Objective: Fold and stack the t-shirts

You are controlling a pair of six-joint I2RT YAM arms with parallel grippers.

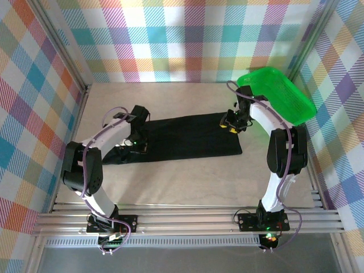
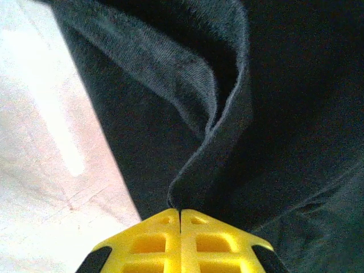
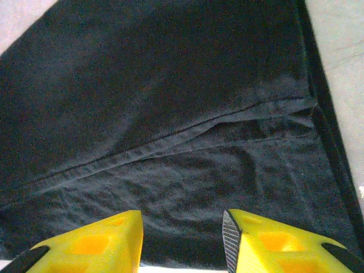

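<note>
One green plastic mesh basket (image 1: 280,95) sits upper right; left gripper (image 2: 180,215) pinches a fold of the plain black cloth t-shirt (image 1: 187,137), right gripper (image 3: 182,230) half-open over it.

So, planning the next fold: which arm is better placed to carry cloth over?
Left, probably: the left gripper is shut on a raised fold of the black t-shirt; the right gripper hangs open over flat cloth.
</note>
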